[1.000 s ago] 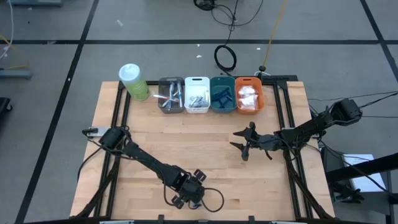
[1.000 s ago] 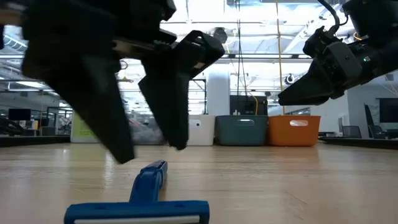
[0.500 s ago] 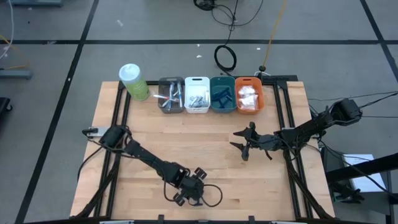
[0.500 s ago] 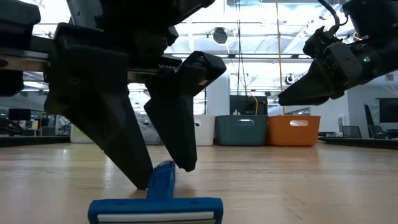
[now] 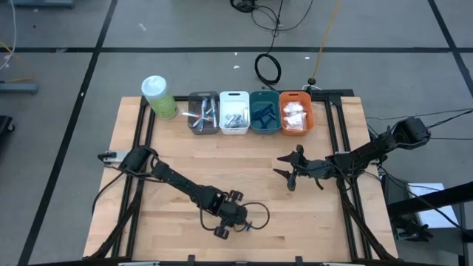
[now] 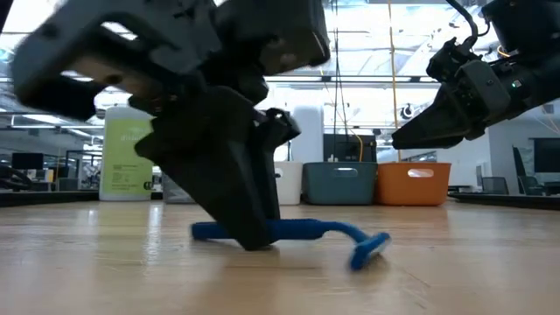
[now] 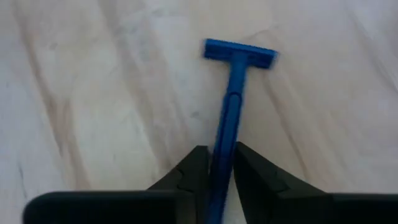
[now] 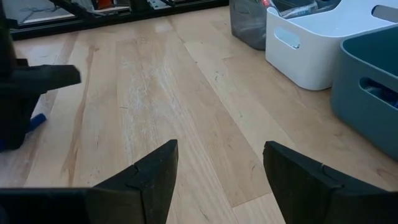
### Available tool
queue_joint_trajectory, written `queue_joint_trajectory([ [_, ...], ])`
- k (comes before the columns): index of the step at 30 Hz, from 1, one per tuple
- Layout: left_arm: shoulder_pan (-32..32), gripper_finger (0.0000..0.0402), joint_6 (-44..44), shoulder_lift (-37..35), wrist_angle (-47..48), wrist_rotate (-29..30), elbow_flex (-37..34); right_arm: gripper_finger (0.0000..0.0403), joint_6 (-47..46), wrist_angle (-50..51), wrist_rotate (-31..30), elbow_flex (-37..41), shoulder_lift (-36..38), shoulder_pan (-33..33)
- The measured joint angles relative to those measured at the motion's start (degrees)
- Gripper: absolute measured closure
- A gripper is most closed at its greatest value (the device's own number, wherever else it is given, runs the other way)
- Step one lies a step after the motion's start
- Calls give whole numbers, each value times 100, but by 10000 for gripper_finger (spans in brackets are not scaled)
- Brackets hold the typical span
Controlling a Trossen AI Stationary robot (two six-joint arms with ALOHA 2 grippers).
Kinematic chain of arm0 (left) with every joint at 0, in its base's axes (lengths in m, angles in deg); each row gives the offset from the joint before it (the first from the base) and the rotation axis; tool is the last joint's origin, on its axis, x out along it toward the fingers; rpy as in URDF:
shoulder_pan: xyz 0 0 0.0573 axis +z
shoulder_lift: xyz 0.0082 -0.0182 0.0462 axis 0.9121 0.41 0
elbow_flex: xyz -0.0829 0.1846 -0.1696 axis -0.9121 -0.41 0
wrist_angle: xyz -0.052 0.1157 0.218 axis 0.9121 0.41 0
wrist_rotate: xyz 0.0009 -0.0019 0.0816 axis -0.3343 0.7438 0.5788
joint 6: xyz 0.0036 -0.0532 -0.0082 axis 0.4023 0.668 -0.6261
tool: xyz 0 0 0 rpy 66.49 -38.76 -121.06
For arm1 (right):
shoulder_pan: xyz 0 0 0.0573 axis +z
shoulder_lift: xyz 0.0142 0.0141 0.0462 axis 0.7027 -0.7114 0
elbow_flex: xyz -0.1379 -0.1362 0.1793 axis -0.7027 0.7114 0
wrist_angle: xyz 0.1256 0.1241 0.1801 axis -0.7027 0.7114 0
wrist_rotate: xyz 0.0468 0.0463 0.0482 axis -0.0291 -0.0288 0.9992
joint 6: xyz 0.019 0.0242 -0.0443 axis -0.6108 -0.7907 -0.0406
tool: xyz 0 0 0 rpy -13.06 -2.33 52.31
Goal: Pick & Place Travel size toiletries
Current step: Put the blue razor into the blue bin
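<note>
Near the table's front edge, the left gripper [image 7: 216,177] is closing on the blue razor's handle; the right gripper [image 8: 217,168] is hanging spread, empty.

Even, bright light fell on the pale wooden slatted table [image 5: 244,174] from overhead, leaving only faint, soft shadows under the arms. Seen from table height, ceiling strip lamps behind the table glared white, and the near dark left gripper [image 6: 249,236] was a smeared, out-of-focus silhouette. In the left wrist view the blue T-shaped plastic razor [image 7: 231,99] looked softly blurred against washed-out wood grain.
</note>
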Motion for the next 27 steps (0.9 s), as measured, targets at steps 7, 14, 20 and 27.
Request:
queue_joint_trajectory([
  [7,359,371,1901,0,306,22,8,179,0,-2,0,0,0,0],
  [14,691,382,3723,-7,482,200,13,179,-17,-1,0,0,0,1],
  [20,724,383,3094,-37,323,698,-8,179,-21,70,2,0,0,2],
  [27,700,388,2111,-777,127,1247,-122,179,-63,149,0,0,0,1],
])
